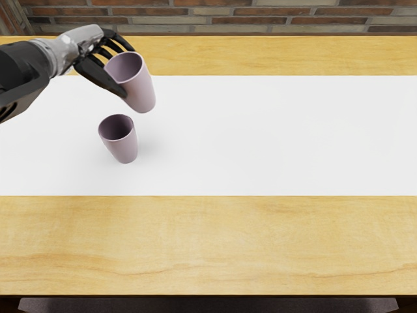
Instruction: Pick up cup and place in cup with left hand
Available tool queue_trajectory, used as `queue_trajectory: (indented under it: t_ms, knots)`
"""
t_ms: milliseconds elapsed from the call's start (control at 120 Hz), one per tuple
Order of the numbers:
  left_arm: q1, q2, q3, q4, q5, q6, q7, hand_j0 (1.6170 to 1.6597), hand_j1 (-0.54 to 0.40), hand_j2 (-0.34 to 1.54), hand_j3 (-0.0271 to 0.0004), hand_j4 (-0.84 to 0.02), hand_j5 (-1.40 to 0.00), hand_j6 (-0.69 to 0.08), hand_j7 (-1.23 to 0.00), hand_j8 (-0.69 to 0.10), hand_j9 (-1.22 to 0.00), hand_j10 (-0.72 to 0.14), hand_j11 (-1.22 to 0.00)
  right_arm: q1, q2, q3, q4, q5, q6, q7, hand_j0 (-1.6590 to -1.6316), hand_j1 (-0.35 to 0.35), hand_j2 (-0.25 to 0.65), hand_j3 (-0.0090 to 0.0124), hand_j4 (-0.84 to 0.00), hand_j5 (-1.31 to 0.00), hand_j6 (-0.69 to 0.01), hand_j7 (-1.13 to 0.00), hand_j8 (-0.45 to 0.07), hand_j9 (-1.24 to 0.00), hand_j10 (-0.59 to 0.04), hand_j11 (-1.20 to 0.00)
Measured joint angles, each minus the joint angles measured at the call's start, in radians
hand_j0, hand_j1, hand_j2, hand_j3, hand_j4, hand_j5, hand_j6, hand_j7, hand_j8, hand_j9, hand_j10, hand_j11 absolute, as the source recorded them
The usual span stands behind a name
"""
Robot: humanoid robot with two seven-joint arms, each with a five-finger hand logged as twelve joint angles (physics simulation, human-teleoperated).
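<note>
Your left hand (79, 47) has its fingers (101, 75) gripping one cup (143, 92); centre it over the other cup (126, 150), below the fingers, before lowering it upright.

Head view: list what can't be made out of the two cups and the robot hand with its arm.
All in the head view:
- Inner bottom of the lower cup: hidden by its near wall.
- Underside of the held cup: hidden by the cup itself.
- Finger contact on that cup's far side: hidden behind it.
- Left robot hand: rest of its arm cut off by the left edge.
</note>
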Motion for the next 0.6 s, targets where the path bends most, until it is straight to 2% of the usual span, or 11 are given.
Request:
queue_trajectory:
  t_ms: [125,317,542,550,600]
  knots:
    - [-0.001,0.039,-0.008,-0.013,0.0,-0.032,0.001,1.6539,-0.076,0.08,0.0,-0.378,-0.72,-0.309,-0.72,-0.385,-0.72,-0.533,-0.72,0.0,0.0,0.0,0.0,0.0,0.0,0.0,-1.6581,-0.331,-0.003,0.0,-0.015,-0.02,-0.015,-0.02,-0.015,-0.02,-0.015,-0.02]
    - [-0.002,0.071,-0.019,-0.025,0.0,-0.059,0.002,1.6533,-0.05,0.05,0.0,-0.402,-0.72,-0.333,-0.73,-0.4,-0.72,-0.534,-0.72,0.0,0.0,0.0,0.0,0.0,0.0,0.0,-1.6581,-0.331,-0.003,0.0,-0.015,-0.02,-0.015,-0.02,-0.015,-0.02,-0.015,-0.02]
    - [-0.02,0.098,-0.021,-0.029,0.001,-0.089,0.027,1.6522,-0.011,0.02,0.0,-0.435,-0.72,-0.364,-0.73,-0.432,-0.72,-0.536,-0.72,0.0,0.0,0.0,0.0,0.0,0.0,0.0,-1.6581,-0.331,-0.003,0.0,-0.015,-0.02,-0.015,-0.02,-0.015,-0.02,-0.015,-0.02]
    - [-0.021,0.1,-0.021,-0.029,0.001,-0.091,0.028,1.6525,-0.017,0.07,0.0,-0.435,-0.72,-0.365,-0.73,-0.434,-0.72,-0.536,-0.72,0.0,0.0,0.0,0.0,0.0,0.0,0.0,-1.6581,-0.331,-0.003,0.0,-0.015,-0.02,-0.015,-0.02,-0.015,-0.02,-0.015,-0.02]
    - [-0.023,0.107,-0.021,-0.029,0.001,-0.097,0.033,1.6532,-0.053,0.09,0.0,-0.42,-0.72,-0.349,-0.73,-0.418,-0.72,-0.536,-0.72,0.0,0.0,0.0,0.0,0.0,0.0,0.0,-1.6581,-0.331,-0.003,0.0,-0.015,-0.02,-0.015,-0.02,-0.015,-0.02,-0.015,-0.02]
